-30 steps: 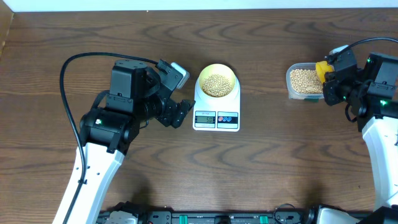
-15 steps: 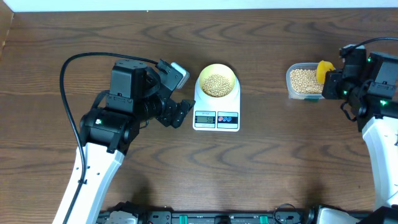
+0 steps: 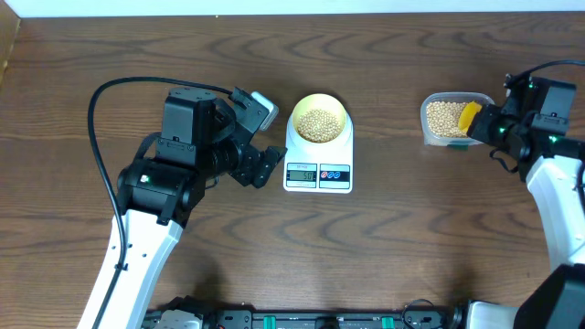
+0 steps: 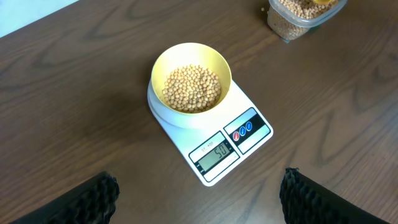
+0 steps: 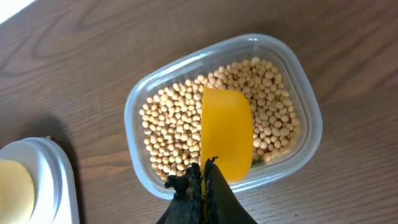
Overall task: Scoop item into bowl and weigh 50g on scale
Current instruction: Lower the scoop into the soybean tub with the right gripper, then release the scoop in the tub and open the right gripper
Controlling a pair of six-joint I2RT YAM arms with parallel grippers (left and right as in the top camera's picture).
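The pale yellow bowl (image 3: 318,119) sits on the white scale (image 3: 318,172) and holds tan beans (image 4: 191,88). The scale's display (image 4: 214,154) reads 50. My left gripper (image 3: 260,168) is open and empty just left of the scale; its fingers frame the scale in the left wrist view (image 4: 199,199). My right gripper (image 5: 205,180) is shut on the handle of a bright yellow scoop (image 5: 226,140), which lies over the beans in the clear tub (image 5: 149,93) at the right (image 3: 445,119).
The wooden table's far edge (image 3: 292,16) meets a white wall. A black cable (image 3: 110,100) loops over the left arm. The scale's rim shows at the lower left of the right wrist view (image 5: 37,180).
My right gripper has moved down and tilted, bringing the yellow scoop down into the tub of beans. The left arm, bowl and scale have not moved.
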